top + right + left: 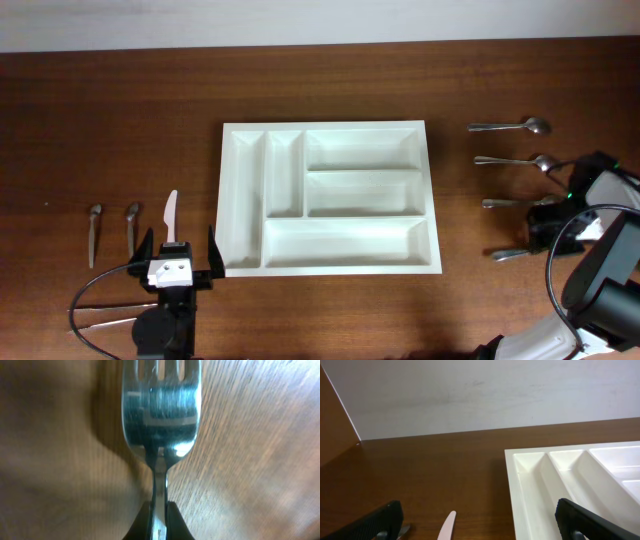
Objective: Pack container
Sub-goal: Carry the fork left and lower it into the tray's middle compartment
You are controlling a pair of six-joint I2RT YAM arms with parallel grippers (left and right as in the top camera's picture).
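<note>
A bare strip of surface runs between the container and the spoons at right; the band behind the container lies bare too; at left the fingers of the left gripper stand wide, one just beside the container's near corner, a knife in their gap.

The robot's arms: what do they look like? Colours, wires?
Both arms are mostly black with white housings. The left gripper has two flat black fingers beside a white block, with a thin black cable looping off it. The right arm carries a black cable; the right gripper shows narrow black fingertips.
</note>
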